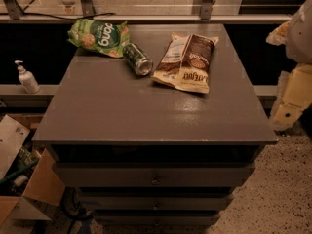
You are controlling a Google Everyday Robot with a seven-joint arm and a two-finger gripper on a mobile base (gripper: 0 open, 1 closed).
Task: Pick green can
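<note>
The green can (137,58) is a small dark-green drink can with a shiny silver end. It lies on its side on the grey cabinet top (146,111), near the back, between two snack bags. My gripper (279,33) is at the far right edge of the view, beyond the cabinet's right side and well apart from the can. One of its open fingers, yellowish, hangs lowest. Nothing shows in the gripper.
A bright-green snack bag (99,37) lies at the back left, almost touching the can. A brown and white snack bag (187,62) lies just right of the can. A sanitizer bottle (27,77) stands on a ledge at left. Cardboard boxes (19,179) sit on the floor at left.
</note>
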